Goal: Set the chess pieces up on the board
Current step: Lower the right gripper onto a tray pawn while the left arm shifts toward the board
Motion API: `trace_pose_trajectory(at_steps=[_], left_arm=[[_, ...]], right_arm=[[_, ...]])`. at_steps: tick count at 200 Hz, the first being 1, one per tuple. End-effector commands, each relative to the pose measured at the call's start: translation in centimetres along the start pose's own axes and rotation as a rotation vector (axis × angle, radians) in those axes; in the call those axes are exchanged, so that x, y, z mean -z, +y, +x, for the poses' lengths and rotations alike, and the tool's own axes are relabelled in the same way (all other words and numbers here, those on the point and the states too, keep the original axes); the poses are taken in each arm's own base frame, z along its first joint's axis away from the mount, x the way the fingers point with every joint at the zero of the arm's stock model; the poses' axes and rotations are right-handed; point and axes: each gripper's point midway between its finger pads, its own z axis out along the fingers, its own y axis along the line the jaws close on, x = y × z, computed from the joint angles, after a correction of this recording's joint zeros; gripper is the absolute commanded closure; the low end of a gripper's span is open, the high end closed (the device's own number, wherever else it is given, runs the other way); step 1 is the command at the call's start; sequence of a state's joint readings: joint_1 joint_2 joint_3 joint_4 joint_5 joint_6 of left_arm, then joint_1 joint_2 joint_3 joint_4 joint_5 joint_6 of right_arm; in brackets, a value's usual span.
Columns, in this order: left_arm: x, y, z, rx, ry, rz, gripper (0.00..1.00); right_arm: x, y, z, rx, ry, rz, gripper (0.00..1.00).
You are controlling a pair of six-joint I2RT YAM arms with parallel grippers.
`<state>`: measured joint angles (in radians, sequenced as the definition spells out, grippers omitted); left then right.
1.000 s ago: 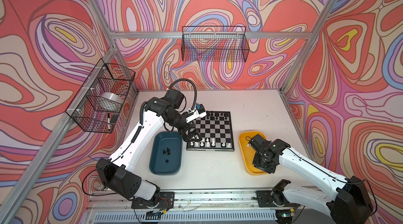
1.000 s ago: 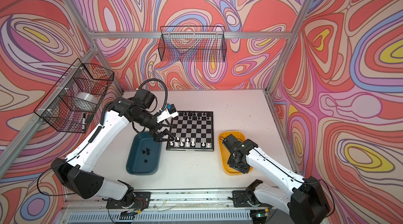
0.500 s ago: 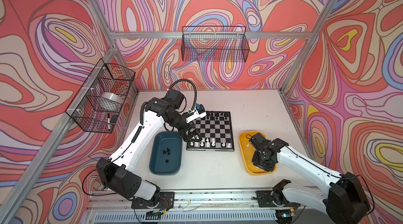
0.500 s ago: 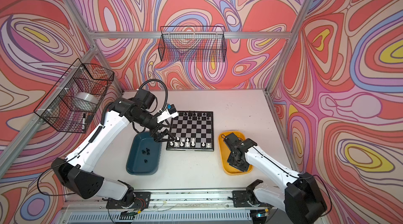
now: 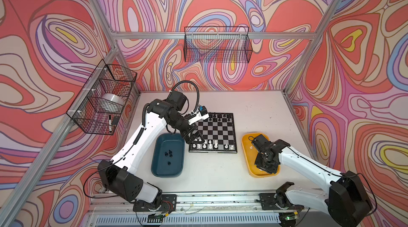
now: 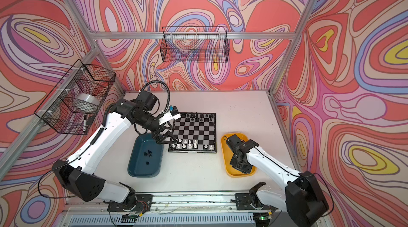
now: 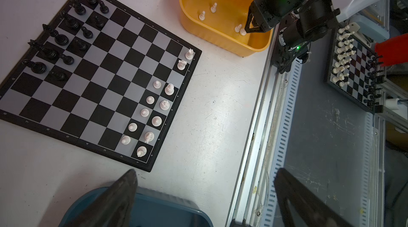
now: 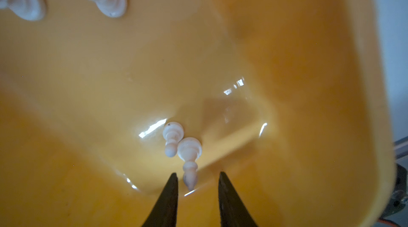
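Our right gripper [image 8: 197,177] sits down in the yellow tray [image 5: 247,140], lower right in both top views. Its jaws are slightly apart astride the tip of a white piece [image 8: 189,155] lying on its side, so a pinch could lift it. The left gripper [image 5: 195,137] hangs wide open and empty at the lower-left corner of the board [image 5: 218,126], centre frame, out of the way, we judge.
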<state>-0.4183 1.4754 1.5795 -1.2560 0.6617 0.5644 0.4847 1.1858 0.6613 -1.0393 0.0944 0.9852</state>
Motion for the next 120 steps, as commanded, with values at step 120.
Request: trace_pose_trajectory(at_steps=[120], left_arm=[[-0.79, -0.10, 0.43, 0.021, 0.017, 0.030, 0.03]], right_arm=[[-0.70, 0.45, -0.61, 0.022, -0.007, 0.005, 0.75]])
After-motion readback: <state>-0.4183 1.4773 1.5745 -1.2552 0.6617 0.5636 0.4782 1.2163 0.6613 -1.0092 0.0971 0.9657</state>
